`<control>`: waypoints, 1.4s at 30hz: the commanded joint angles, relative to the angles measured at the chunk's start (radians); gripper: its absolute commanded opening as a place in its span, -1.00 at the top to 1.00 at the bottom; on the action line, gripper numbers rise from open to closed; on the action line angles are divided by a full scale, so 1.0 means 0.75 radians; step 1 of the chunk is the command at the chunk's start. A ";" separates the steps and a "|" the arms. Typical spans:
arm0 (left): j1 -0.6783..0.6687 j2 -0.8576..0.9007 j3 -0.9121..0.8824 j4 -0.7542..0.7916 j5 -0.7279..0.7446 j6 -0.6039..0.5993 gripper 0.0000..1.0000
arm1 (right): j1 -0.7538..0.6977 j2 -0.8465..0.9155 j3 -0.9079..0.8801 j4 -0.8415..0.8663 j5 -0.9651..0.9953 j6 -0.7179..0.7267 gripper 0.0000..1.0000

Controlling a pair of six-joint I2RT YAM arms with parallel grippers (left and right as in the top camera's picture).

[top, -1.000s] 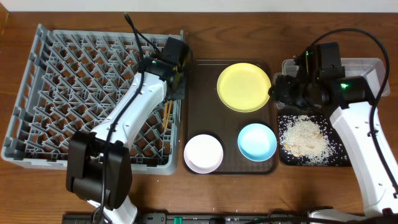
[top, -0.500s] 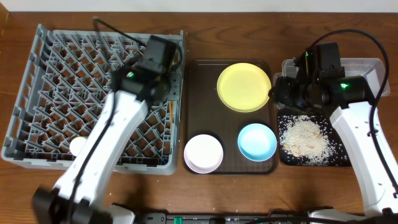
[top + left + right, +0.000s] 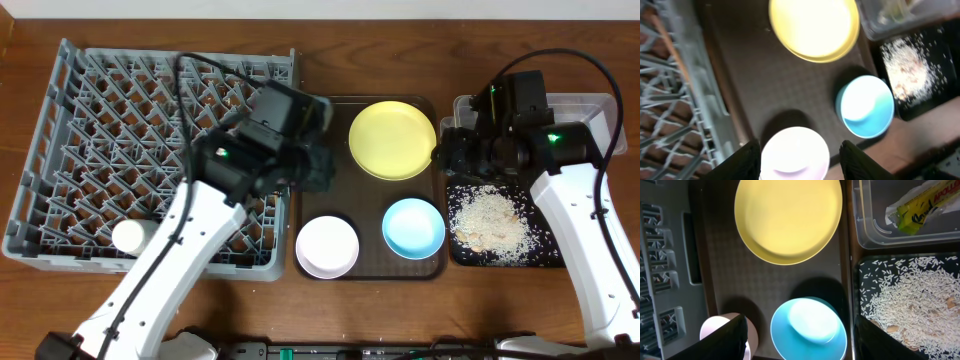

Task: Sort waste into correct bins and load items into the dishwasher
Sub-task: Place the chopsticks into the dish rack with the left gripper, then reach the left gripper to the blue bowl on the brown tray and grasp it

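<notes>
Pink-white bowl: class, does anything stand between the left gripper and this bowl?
Nothing visible does. In the left wrist view the pink-white bowl shows between the fingers of the open left gripper, with nothing in front of it. The light blue bowl and yellow plate sit apart on the brown tray, off that path.

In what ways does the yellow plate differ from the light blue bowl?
The yellow plate is wider and flatter; the light blue bowl is smaller and deeper. The plate sits at the far end of the brown tray, the bowl at its near right corner. Both are round, empty and upright.
</notes>
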 commanded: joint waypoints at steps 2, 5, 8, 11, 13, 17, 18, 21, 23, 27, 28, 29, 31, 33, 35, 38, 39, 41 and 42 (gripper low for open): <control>-0.018 0.054 -0.001 -0.007 0.024 -0.054 -0.07 | 0.020 0.005 0.004 -0.024 -0.009 -0.046 -0.15; -0.014 0.058 -0.001 -0.009 0.009 -0.057 -0.07 | 0.067 0.005 0.004 -0.069 -0.025 -0.090 -0.10; -0.014 0.055 -0.001 0.001 -0.016 -0.056 -0.08 | 0.141 0.005 0.003 -0.100 -0.024 -0.096 -0.11; -0.014 0.047 -0.001 -0.005 -0.017 -0.056 -0.08 | 0.218 0.005 -0.002 -0.106 0.002 -0.086 -0.12; -0.014 0.037 -0.001 -0.006 -0.025 -0.052 -0.11 | 0.265 0.005 -0.002 -0.113 0.076 -0.044 -0.14; -0.015 0.036 -0.001 -0.006 -0.020 -0.051 -0.19 | 0.269 -0.005 -0.002 -0.120 0.215 0.097 -0.10; -0.022 0.036 -0.001 -0.007 -0.020 -0.051 -0.20 | 0.245 -0.011 -0.002 -0.120 0.242 0.116 -0.15; -0.055 0.037 -0.001 0.009 -0.020 -0.031 -0.22 | 0.105 -0.049 -0.002 -0.118 0.249 0.131 -0.29; -0.092 0.046 -0.001 0.038 -0.020 0.002 -0.31 | -0.021 -0.087 -0.002 -0.120 0.238 0.131 -0.36; -0.181 0.107 -0.001 0.105 -0.020 0.015 -0.37 | -0.328 -0.163 -0.002 -0.120 0.151 0.131 -0.48; -0.207 0.138 -0.001 0.119 -0.020 0.014 -0.40 | -0.406 -0.174 -0.002 -0.121 0.122 0.131 -0.52; -0.225 0.164 -0.001 0.126 -0.020 0.014 -0.40 | -0.457 -0.180 -0.002 -0.123 0.102 0.130 -0.61; -0.268 0.246 -0.001 0.138 -0.020 0.014 -0.40 | -0.563 -0.182 -0.002 -0.140 0.082 0.130 -0.90; -0.300 0.332 -0.001 0.149 -0.020 0.014 -0.40 | -0.621 -0.179 -0.002 -0.159 0.085 0.130 -0.99; -0.325 0.414 -0.001 0.163 -0.020 0.013 -0.39 | -0.652 -0.178 -0.002 -0.169 0.084 0.130 -0.99; -0.350 0.519 -0.001 0.207 0.024 0.013 -0.38 | -0.658 -0.178 -0.002 -0.168 0.084 0.130 -0.98; -0.355 0.548 -0.001 0.231 0.058 0.013 -0.37 | -0.658 -0.178 -0.002 -0.168 0.084 0.130 -0.99; -0.363 0.601 -0.001 0.276 0.096 0.014 -0.35 | -0.658 -0.178 -0.002 -0.168 0.084 0.130 -0.99; -0.366 0.623 -0.001 0.287 0.095 0.014 -0.30 | -0.658 -0.178 -0.002 -0.169 0.084 0.130 -0.99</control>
